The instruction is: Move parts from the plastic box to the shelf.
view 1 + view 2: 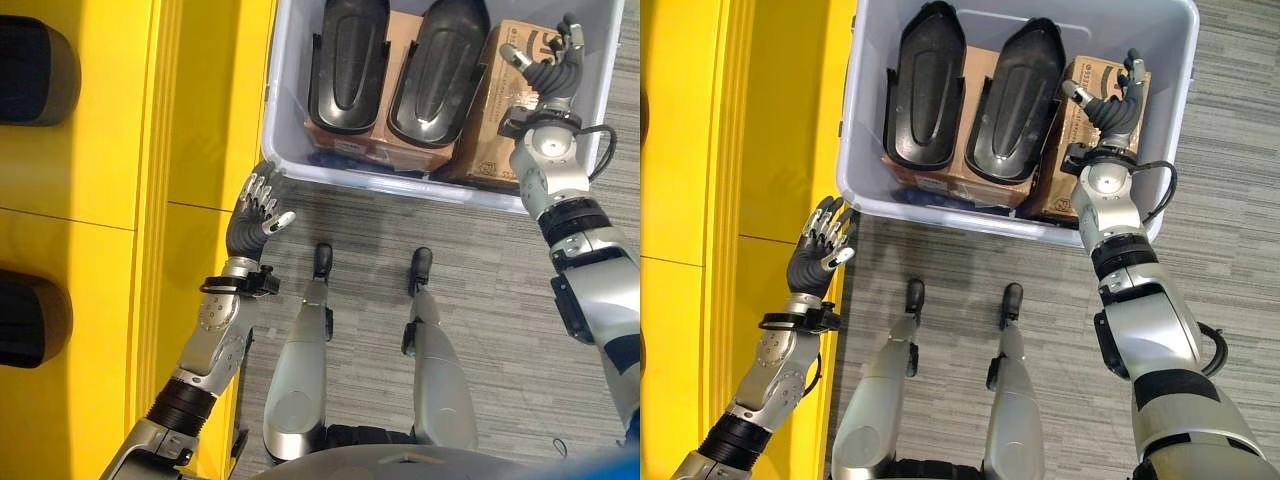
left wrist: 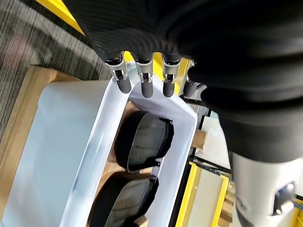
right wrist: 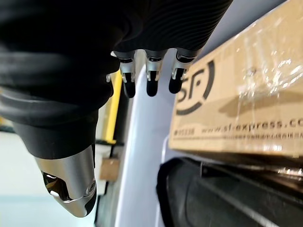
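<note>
The pale plastic box (image 1: 380, 180) stands on the floor ahead of me. Two black moulded parts (image 1: 348, 65) (image 1: 438, 70) lie side by side in it, on top of cardboard boxes. My right hand (image 1: 550, 65) hovers open above the upright cardboard box (image 1: 495, 120) at the bin's right end, holding nothing; its straight fingers (image 3: 151, 78) show beside that carton (image 3: 246, 94). My left hand (image 1: 255, 215) is open and empty at the bin's near left corner, next to the yellow shelf (image 1: 100, 200). Past its fingers (image 2: 144, 82) a black part (image 2: 144, 139) shows inside the bin.
Two dark parts (image 1: 35, 70) (image 1: 30, 315) sit on the yellow shelf at the far left. Grey carpet (image 1: 500, 300) stretches between the bin and me.
</note>
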